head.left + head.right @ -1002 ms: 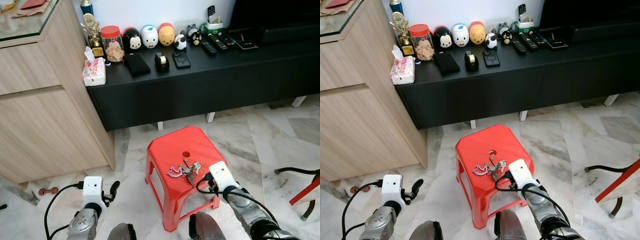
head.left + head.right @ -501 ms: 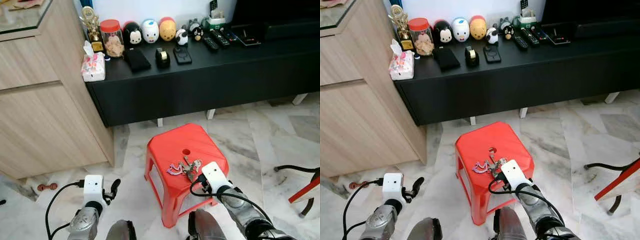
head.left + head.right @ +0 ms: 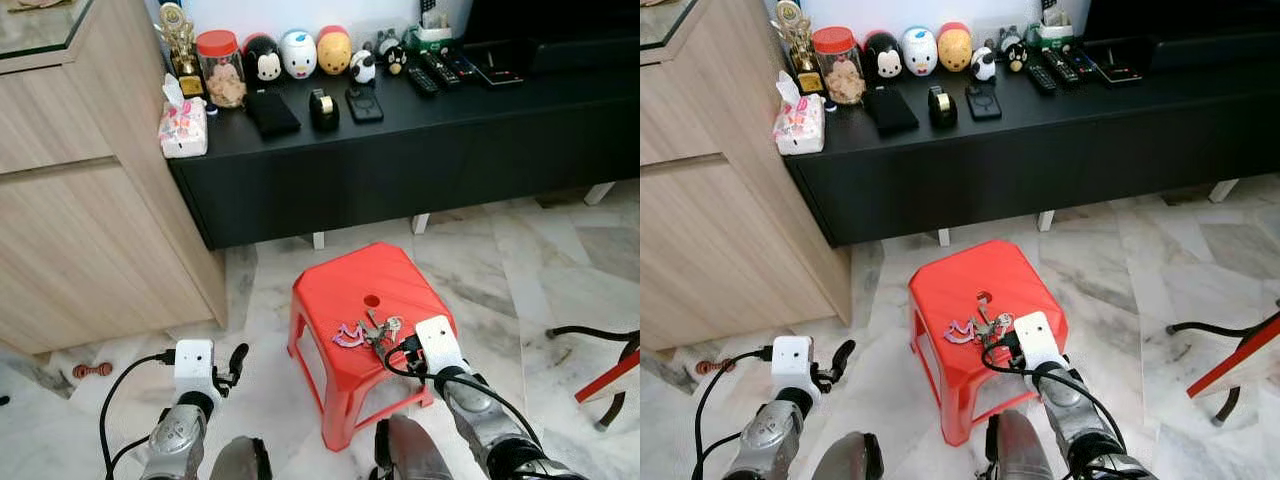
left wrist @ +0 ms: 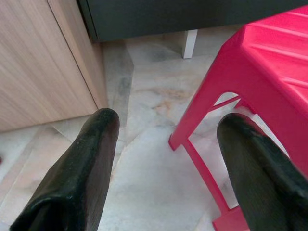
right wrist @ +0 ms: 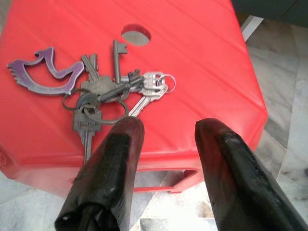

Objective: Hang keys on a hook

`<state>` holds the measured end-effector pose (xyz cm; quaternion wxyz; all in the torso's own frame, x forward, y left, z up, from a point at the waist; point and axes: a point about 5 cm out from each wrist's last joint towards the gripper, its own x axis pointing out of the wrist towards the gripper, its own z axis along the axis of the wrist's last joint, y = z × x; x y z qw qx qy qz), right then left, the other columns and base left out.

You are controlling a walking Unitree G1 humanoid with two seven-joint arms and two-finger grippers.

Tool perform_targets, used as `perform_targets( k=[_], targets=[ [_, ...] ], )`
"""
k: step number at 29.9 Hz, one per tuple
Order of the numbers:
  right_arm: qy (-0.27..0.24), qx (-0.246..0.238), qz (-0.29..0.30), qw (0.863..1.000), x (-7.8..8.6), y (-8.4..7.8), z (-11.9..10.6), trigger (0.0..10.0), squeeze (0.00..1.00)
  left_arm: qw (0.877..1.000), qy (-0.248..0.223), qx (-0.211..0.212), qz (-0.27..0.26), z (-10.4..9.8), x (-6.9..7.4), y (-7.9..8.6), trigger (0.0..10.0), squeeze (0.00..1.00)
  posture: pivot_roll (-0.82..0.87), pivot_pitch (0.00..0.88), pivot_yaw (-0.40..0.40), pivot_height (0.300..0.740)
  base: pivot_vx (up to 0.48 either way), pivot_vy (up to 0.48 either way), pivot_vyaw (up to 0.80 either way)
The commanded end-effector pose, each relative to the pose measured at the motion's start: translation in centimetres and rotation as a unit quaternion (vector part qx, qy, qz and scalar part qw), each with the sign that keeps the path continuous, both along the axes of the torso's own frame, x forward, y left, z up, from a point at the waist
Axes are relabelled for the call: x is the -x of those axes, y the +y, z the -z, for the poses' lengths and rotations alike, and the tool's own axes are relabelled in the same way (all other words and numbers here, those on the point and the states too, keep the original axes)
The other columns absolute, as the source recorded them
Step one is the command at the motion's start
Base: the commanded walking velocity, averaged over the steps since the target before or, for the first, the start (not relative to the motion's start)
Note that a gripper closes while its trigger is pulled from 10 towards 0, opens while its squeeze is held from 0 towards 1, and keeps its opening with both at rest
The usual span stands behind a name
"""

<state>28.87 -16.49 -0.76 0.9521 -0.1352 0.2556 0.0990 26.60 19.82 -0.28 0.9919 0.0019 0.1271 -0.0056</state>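
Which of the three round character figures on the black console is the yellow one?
The yellow figure with the red top, rightmost of the three; the white one sits in the middle and the black one leftmost.

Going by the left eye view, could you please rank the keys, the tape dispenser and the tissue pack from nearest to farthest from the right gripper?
1. Keys, on the red stool just ahead of the right gripper.
2. Tape dispenser, on the black cabinet.
3. Tissue pack, at the cabinet's left end.

Red stool [image 3: 345, 290]; purple keychain charm [image 5: 45, 77]; black console [image 3: 420, 150].
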Motion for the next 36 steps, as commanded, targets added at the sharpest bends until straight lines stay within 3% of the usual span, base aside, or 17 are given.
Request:
perform_targets(
  k=[1, 19, 36],
  targets=[
    [0.002, -0.003, 0.008, 1.000, 0.2, 0.1, 0.2, 10.0, 0.00, 1.000, -0.001, -0.004, 0.004, 0.1, 0.2, -0.1, 10.0, 0.00, -0.15, 0.129, 0.003, 0.593, 0.000, 0.000, 0.00],
    [-0.008, -0.021, -0.005, 1.000, -0.2, 0.7, -0.2, 10.0, 0.00, 0.999, -0.031, -0.002, 0.014, -1.0, -0.3, -1.0, 10.0, 0.00, -0.15, 0.124, 0.005, 0.593, 0.000, 0.000, 0.00],
    [-0.036, -0.037, -0.042, 0.998, -0.2, 1.8, -0.7, 10.0, 0.00, 0.999, -0.029, 0.009, 0.015, -0.9, -0.3, -1.1, 10.0, 0.00, -0.15, 0.117, 0.003, 0.593, 0.296, 0.000, 0.00]
  ],
)
